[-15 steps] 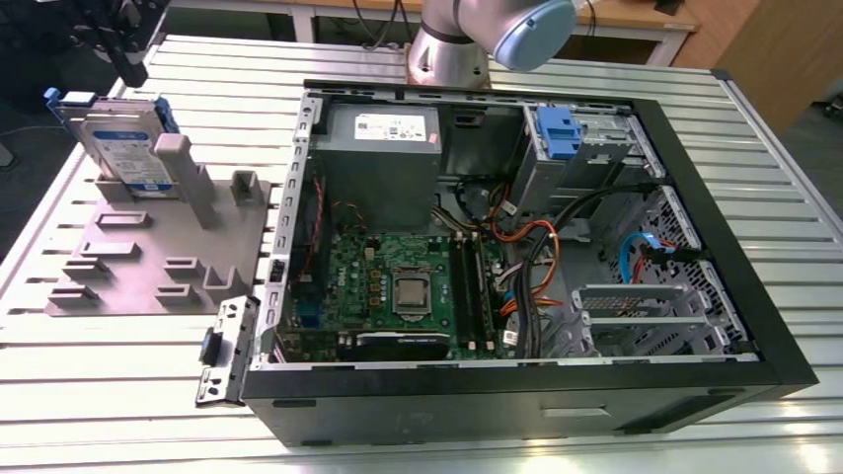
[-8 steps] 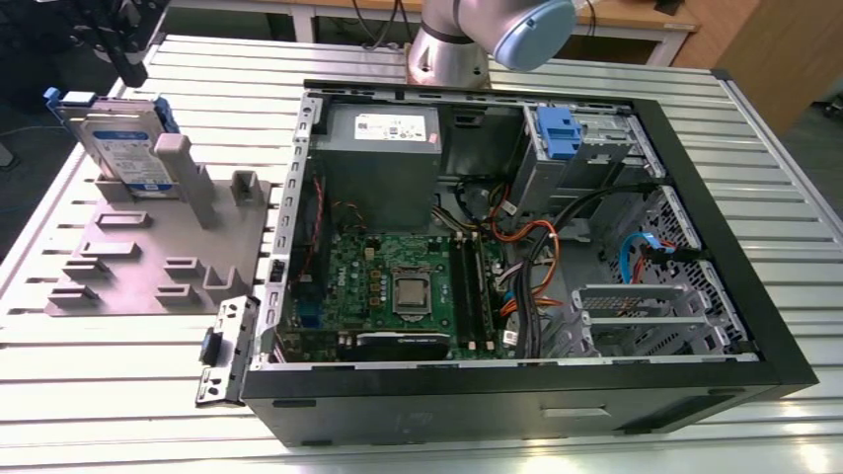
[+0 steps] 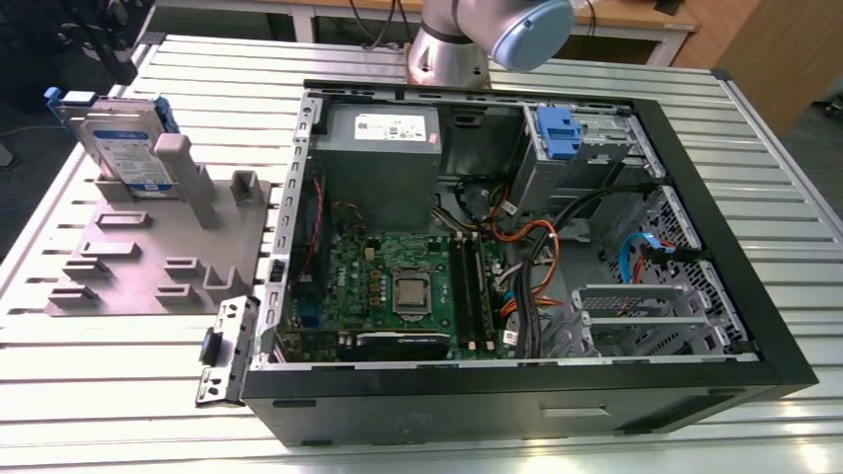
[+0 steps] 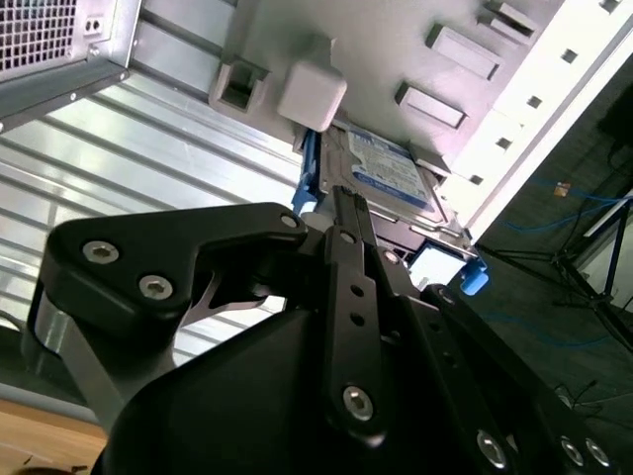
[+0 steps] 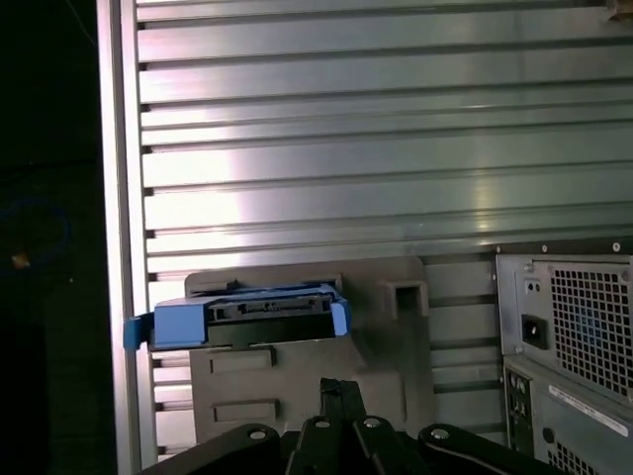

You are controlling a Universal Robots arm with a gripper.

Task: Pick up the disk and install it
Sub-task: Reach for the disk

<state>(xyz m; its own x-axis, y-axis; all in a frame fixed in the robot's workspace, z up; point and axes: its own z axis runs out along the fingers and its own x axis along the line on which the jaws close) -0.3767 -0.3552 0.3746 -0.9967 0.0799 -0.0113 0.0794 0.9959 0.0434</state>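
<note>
**Claw lines up on disk parked in bench-side holder**

The disk [image 3: 125,138] stands on edge in a grey holder [image 3: 145,257] on the slatted bench [image 3: 106,395]. It sits to the exterior view's left of the open computer case [image 3: 527,390], untouched and not yet installed. In the first wrist view the claw [image 5: 336,388] hangs clear of the drive, its fingertips pressed together and pinching nothing. It points roughly at the blue-bracketed upper edge.

By the look of it, a clean pickup calls for the claw to spread wider than the drive is thick before it closes in. It should then grip across the two flat faces, not the ends of the blue bracket. Taking hold near the middle of the edge should keep the disk from swinging. The tall grey post [image 3: 178,163] just beside the label face needs a clear berth. A straight pull out of the slot seems safer than a tilted one, which could bind.

The disk's lower edge is hidden behind the holder's posts, so how deeply it is seated cannot be told. In the second wrist view, black linkage covers part of the drive. The gap between claw and disk cannot be judged. Inside the case, cables crowd the bay by the blue latch [image 3: 560,133], and whether its slot is free is hard to make out.
</note>
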